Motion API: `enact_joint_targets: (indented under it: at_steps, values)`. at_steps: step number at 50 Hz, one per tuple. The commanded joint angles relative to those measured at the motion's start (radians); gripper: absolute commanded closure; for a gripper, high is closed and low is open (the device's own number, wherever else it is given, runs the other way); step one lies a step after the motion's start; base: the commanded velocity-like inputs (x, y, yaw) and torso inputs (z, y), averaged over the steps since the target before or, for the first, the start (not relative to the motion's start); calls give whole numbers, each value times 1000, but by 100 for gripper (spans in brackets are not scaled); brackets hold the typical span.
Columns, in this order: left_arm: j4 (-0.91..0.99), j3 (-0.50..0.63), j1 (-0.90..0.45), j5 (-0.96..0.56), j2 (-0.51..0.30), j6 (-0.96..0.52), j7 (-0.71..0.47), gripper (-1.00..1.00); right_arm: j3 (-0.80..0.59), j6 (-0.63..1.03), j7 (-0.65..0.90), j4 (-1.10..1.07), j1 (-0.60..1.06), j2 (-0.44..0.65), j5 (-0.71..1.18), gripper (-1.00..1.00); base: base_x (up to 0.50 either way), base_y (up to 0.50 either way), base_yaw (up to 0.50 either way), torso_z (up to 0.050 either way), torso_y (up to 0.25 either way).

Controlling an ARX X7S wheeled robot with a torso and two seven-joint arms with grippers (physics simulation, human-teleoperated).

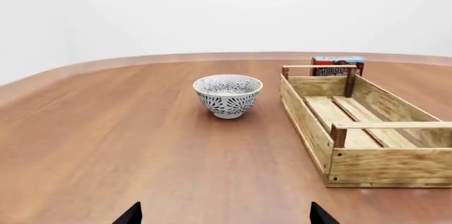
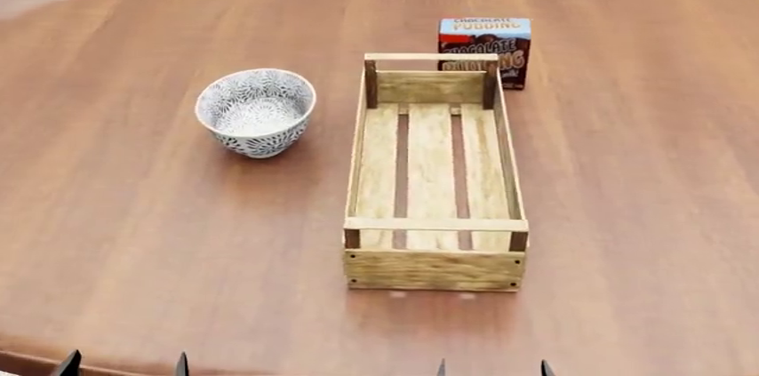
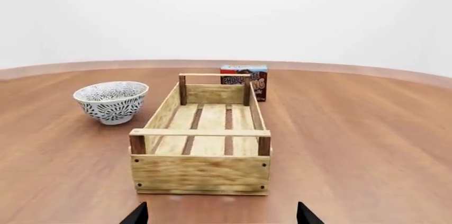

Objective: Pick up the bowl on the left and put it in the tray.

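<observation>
Head view: the bowl (image 2: pixel 255 112) stands upright on the tabletop (image 2: pixel 142 243), left of the tray (image 2: pixel 435 271) and apart from it; a pudding box (image 2: pixel 484 47) stands behind the tray. Left wrist view: left claw (image 1: pixel 224 215) tips spread, holding nothing, well short of the bowl. Right wrist view: right claw (image 3: pixel 222 214) spread, near the tray's end.

Bare simulated room: wooden table (image 2: pixel 142 243), blank white walls (image 3: pixel 282 12)

A chocolate pudding box (image 2: pixel 484 49) stands upright on the brown wooden table (image 2: pixel 155 243).
</observation>
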Motion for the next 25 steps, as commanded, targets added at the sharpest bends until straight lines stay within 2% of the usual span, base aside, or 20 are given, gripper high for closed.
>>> enact_joint_targets:
  at_steps: [1, 17, 25]
  values:
    - [-1, 15, -2, -13, -12, 1, -15, -100, -15, -4, 13, 2, 2, 13, 11, -100, 0, 500, 0, 0, 0]
    - [-6, 31, -4, -30, -26, 5, -32, -100, -34, 5, 37, 3, 6, 26, 12, -100, 0, 500, 0, 0, 0]
    - [-8, 36, -7, -39, -32, 1, -39, -100, -49, -4, 46, -2, 4, 34, 2, -100, 0, 40, 0, 0, 0]
